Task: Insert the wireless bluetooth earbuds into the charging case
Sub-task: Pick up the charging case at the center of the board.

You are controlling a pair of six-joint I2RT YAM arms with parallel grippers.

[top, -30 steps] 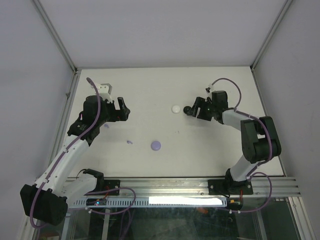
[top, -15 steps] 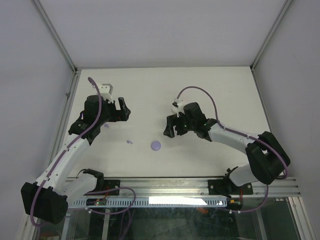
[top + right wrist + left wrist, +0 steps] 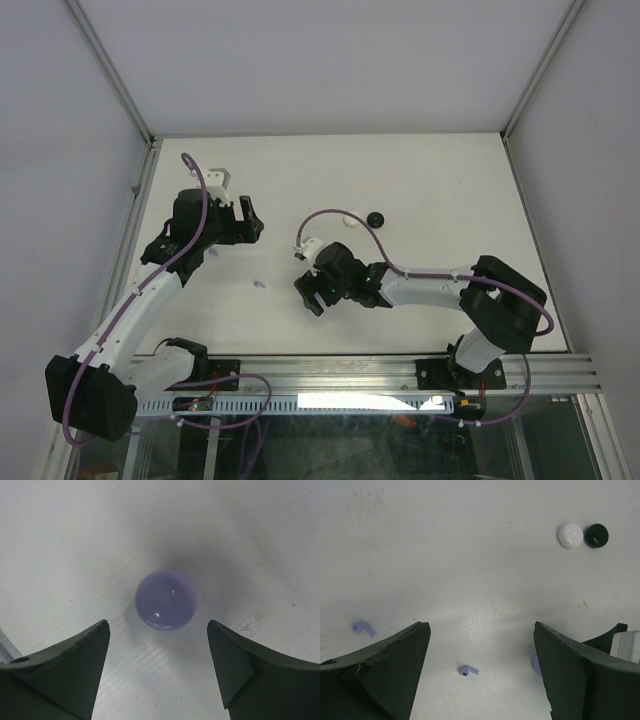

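Right now, in the overhead view, my left gripper [image 3: 240,222] hangs spread and empty at the middle left of the table [image 3: 430,170]. My right gripper [image 3: 310,293] reaches across to the centre, jaws apart and holding nothing, and covers whatever lies under it. A lavender earbud [image 3: 260,285] lies between the two grippers, and the black case [image 3: 377,219] sits just above my right arm's cable. In the left wrist view that earbud lies loose at bottom centre between my fingers, touching neither. A second lavender earbud [image 3: 362,628] rests just beyond the left finger, and the white case [image 3: 570,535] sits beside the black one at upper right. In the right wrist view the lavender case [image 3: 165,600] lies at mid-frame, a smooth dome that looks closed, with my jaws standing off to either side below it. I judge the main risk to be that dome: pinched off-centre, it could squirt out sideways. With the lid down, no earbud can go in. The buds are tiny, so a low finger could flick one away. My two grippers are also working near each other and could collide.
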